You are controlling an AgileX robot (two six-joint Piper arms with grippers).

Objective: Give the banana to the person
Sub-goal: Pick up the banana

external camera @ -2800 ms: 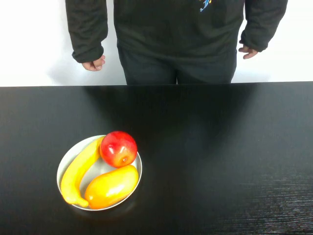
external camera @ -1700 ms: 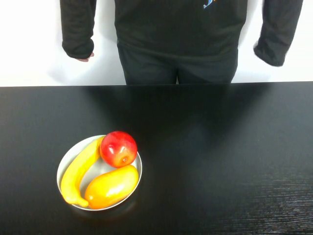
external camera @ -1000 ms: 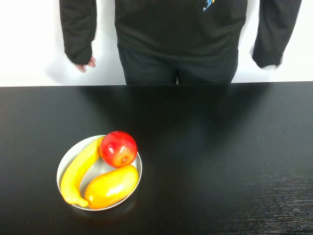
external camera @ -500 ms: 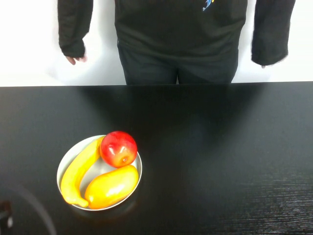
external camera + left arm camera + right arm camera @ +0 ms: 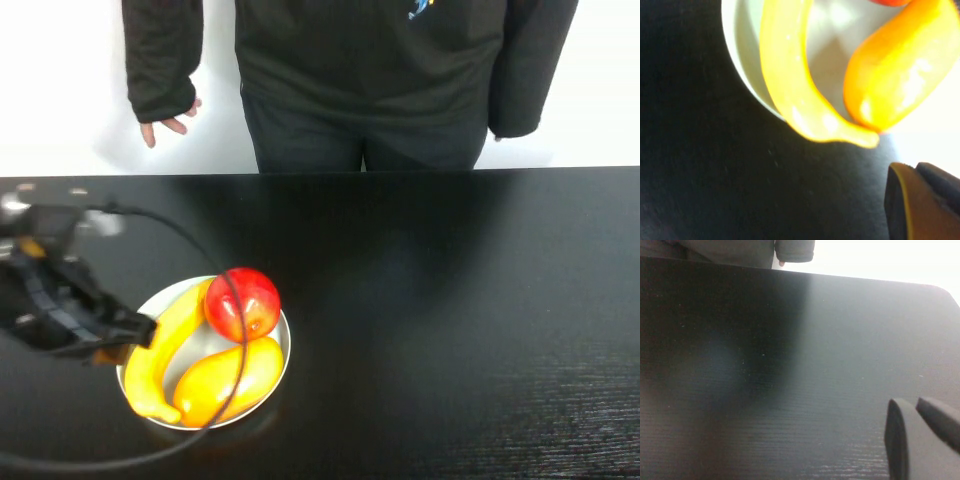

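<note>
One left gripper (image 5: 135,335) (opening unclear) hovers left of the banana (image 5: 165,350) in the bowl (image 5: 140,310); right gripper (image 5: 920,440) unseen overhead, opening unclear.

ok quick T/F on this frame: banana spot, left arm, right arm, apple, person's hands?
1. The banana lies in the white bowl beside the mango. True.
2. The left gripper already holds the banana. False: it sits at the bowl's left rim, next to the banana, with nothing in it.
3. The red apple is out on the black table. False: it is in the bowl, at the far side.
4. The person stands behind the table with arms down. True.
5. The right gripper is over the bowl. False: its wrist view shows only bare table below, and it is absent from the high view.
</note>
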